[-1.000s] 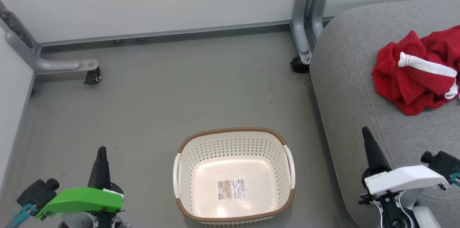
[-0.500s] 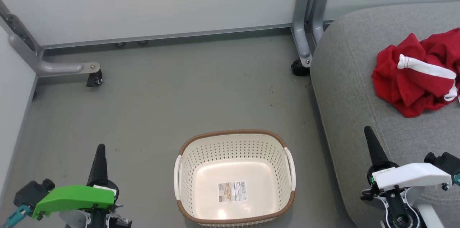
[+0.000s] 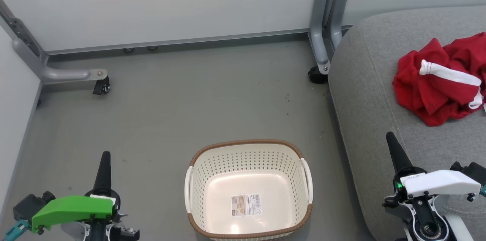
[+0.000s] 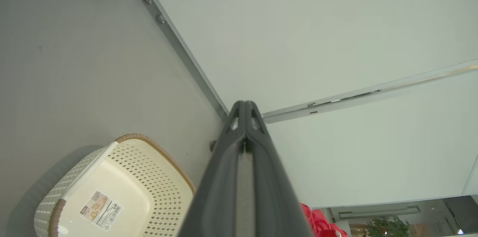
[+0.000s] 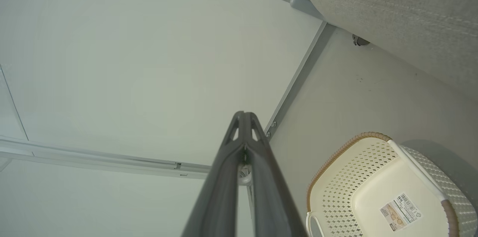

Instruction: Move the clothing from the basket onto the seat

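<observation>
Both hands are shut, each pair of long dark fingers pressed flat together with nothing between them. The left hand, under a green cover, sits at the lower left of the head view, its fingers pointing up over the floor. The right hand, under a white cover, sits at the lower right, its fingers over the near edge of the seat. Each wrist view shows its own two fingers meeting in one closed line up to the tips.

Grey floor fills the middle of the head view, backed by pale wall panels at the top and left. The seat, light grey fabric with a rounded corner and a stitched seam, takes up the right side. Grey metal frame legs stand at its far corner and in the left corner, each ending in a small black castor.

The basket stands upright on the floor between the two hands, near the seat but not touching it. It is cream-white and perforated, with a brown rim and white side handles.

The clothing lies on the seat in a crumpled red heap crossed by a white band, well apart from the basket and cut off by the right edge of the head view.

A printed label lies flat on the basket's glossy bottom.
</observation>
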Controlling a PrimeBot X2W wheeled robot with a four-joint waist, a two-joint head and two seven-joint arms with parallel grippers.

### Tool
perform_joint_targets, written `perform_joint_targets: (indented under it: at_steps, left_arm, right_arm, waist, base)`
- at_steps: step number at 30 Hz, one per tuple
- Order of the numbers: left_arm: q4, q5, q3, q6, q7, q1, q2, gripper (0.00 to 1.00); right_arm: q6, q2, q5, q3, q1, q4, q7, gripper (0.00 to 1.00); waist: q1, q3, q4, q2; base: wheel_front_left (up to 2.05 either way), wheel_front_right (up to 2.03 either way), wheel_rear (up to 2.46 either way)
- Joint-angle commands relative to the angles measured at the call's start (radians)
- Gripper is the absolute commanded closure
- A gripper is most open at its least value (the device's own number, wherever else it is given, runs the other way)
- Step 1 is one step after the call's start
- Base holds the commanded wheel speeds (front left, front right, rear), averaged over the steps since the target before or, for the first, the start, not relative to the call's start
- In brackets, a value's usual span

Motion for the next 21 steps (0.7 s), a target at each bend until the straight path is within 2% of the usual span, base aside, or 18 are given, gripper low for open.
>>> perform_joint_targets:
  at_steps: [1,21]
  left_arm:
    - [-0.004,-0.028,0.007,-0.009,0.006,-0.026,0.003,1.0]
    - [-0.001,-0.19,0.03,-0.022,0.05,-0.035,-0.003,1.0]
  right_arm:
    - [0.0,-0.006,0.028,-0.006,-0.014,0.0,0.007,1.0]
    - [0.0,-0.004,0.189,-0.028,-0.029,0.027,0.042,1.0]
  waist:
    - [0.0,-0.002,0.0,0.0]
    - [0.0,-0.019,0.005,0.0]
  base:
    - [0.0,0.0,0.0]
    - [0.0,0.0,0.0]
